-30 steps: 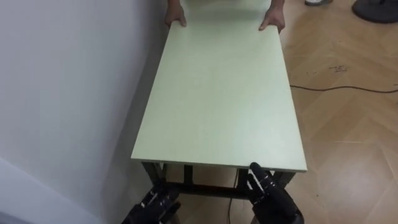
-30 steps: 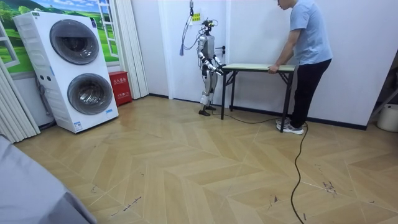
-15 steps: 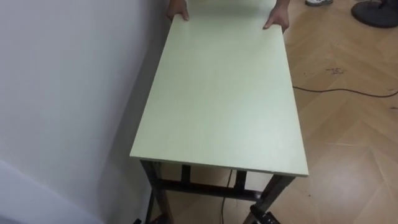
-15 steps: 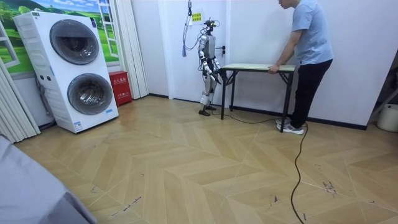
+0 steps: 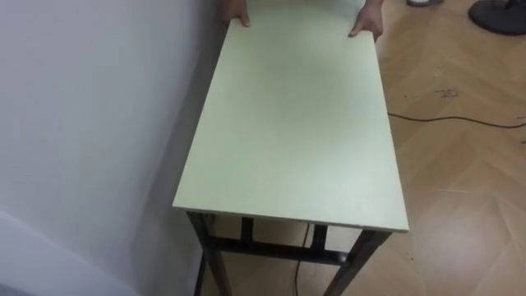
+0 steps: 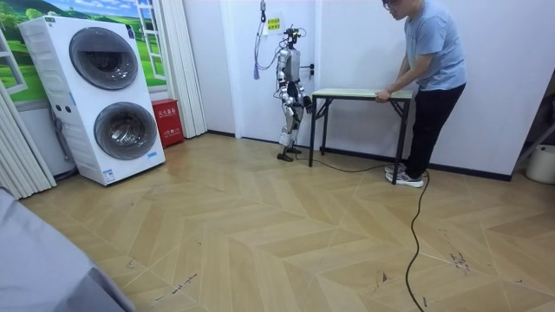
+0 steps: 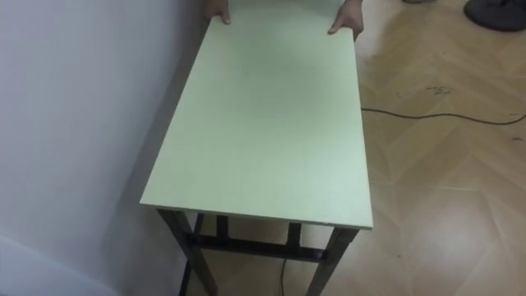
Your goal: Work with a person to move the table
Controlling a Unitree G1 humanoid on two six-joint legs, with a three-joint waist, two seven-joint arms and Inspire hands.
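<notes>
- Fingers of the person's first hand (image 5: 235, 11) lie on the upper-left corner of the table (image 5: 292, 123) in the left eye view. The person's second hand (image 5: 366, 21) grips the upper-right corner.
- Left eye view, further: pale green top on a dark frame, long side just beside the white wall (image 5: 82, 123) at frame left. A dark cable (image 5: 460, 119) crosses the wood floor (image 5: 460, 189) at right, and a dark round base (image 5: 498, 15) sits at upper right.
- Right eye view: the same table, wall and two person's hands at the top edge of the frame.
- Room view adds the whole setting. The person (image 6: 431, 61) stands bent at the table's end toward frame right. The robot stands at the opposite end, facing the table.
- Room view, robot's right hand (image 6: 304, 101): low, near the table's end. It is released, not grasping.
- Room view, containers: stacked washer and dryer (image 6: 104, 95) at frame left, both round doors closed and the contents not discernible. A red box (image 6: 165, 121) stands beside them.
</notes>
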